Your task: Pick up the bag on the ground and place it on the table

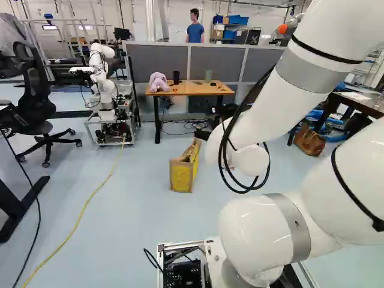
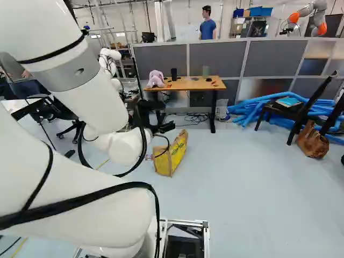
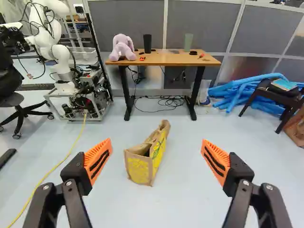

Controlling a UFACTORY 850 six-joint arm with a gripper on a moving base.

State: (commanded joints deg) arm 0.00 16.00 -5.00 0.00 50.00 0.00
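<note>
In the right base view my gripper (image 2: 161, 115) is partly seen beyond the arm, near the yellow-and-brown bag (image 2: 172, 154). The wrist view shows my gripper (image 3: 156, 141) open, its orange-padded fingers wide apart and nothing touching them. Ahead of it, in line with the gap, the bag (image 3: 146, 161) stands upright on the floor, its top partly open. The same bag (image 1: 182, 174) is left of the arm in the left base view. Beyond it stands the wooden-topped table (image 3: 166, 59), bearing a purple plush toy (image 3: 122, 47), a dark cup (image 3: 147, 43) and a greenish cup (image 3: 188, 42).
Another robot (image 1: 103, 84) stands on a wheeled frame left of the table. A yellow cable (image 1: 90, 201) crosses the floor. Black cables lie under the table. Blue tubes (image 2: 258, 107), a dark chair (image 2: 290, 107) and a brown leather bag (image 2: 313, 141) are to the right.
</note>
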